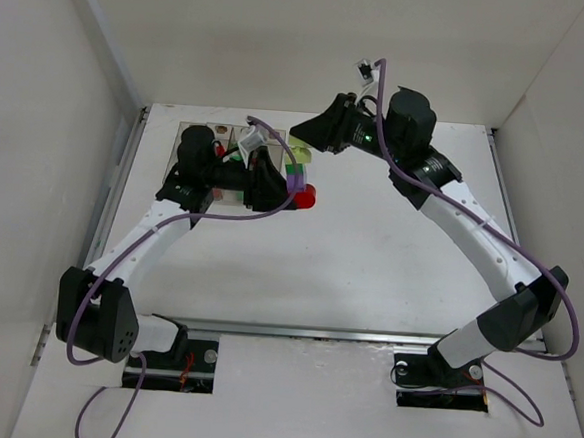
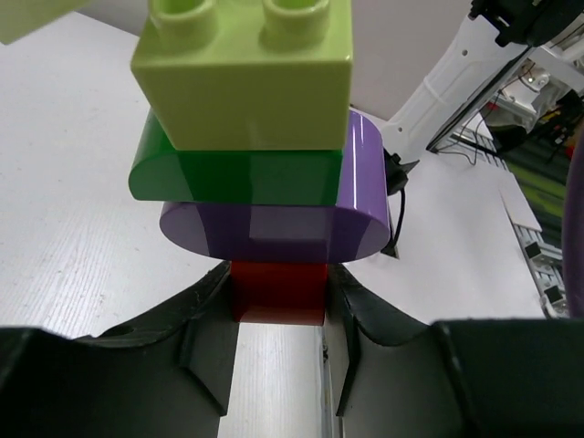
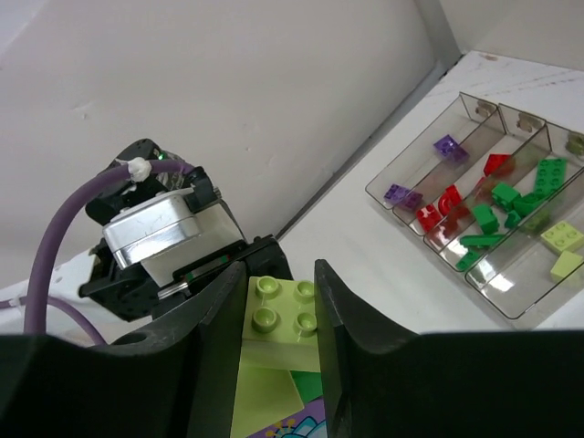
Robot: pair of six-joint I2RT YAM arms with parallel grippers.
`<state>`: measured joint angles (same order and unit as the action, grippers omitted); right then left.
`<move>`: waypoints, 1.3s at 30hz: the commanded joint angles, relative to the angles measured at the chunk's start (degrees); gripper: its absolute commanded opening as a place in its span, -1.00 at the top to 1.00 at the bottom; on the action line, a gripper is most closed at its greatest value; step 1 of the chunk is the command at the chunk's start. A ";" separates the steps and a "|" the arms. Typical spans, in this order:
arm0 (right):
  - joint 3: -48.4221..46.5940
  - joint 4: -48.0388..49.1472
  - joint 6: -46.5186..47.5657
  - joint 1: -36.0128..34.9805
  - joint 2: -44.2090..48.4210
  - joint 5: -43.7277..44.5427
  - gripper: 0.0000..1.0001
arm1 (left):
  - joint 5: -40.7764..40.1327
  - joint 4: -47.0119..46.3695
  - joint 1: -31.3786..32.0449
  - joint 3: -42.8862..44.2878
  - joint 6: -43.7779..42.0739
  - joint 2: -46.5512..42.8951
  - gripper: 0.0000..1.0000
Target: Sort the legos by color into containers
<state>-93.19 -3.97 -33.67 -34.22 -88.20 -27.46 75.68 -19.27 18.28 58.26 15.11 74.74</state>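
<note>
Here, white table (image 1: 368, 274), pale walls (image 1: 285, 38), containers (image 3: 424, 172), stacked legos (image 2: 265, 182) aloft

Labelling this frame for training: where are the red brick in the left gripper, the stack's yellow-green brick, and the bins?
red brick (image 2: 278, 290), left wrist view, front face.
yellow-green brick (image 2: 242, 96), left wrist view, front face.
bins (image 3: 424, 172), right wrist view, bare floor of the purple compartment.

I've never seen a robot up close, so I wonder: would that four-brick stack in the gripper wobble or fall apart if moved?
Probably stiff: the stack looks like hard moulded plastic. It may be top-heavy, since the left gripper pinches only the small red brick at its base. Its glossy faces could slip.
</note>
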 commanded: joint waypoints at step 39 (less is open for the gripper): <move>-20.76 -0.95 -10.27 3.10 -36.28 0.84 1.00 | -60.55 24.89 -1.14 -11.14 -25.05 -19.10 1.00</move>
<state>-105.84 -5.61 -43.59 -30.55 -116.46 -20.01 22.63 8.05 17.41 48.16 -10.83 59.57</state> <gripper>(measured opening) 0.390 0.334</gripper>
